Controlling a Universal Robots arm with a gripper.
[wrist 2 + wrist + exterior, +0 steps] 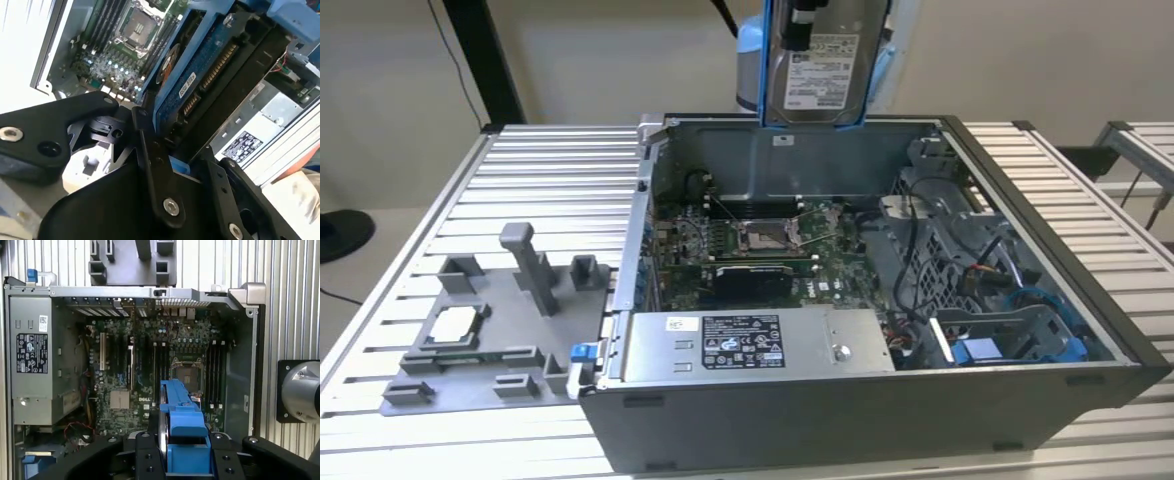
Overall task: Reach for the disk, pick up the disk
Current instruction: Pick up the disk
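Disk (813,62) hangs clear above open case (881,410); nothing between.

The disk (817,62) hangs upright in the air above the far wall of the open computer case, clear of everything below. It is a flat silver-grey metal drive with a white printed label facing the exterior view, set in a bright blue plastic frame (184,432) running along both long edges.
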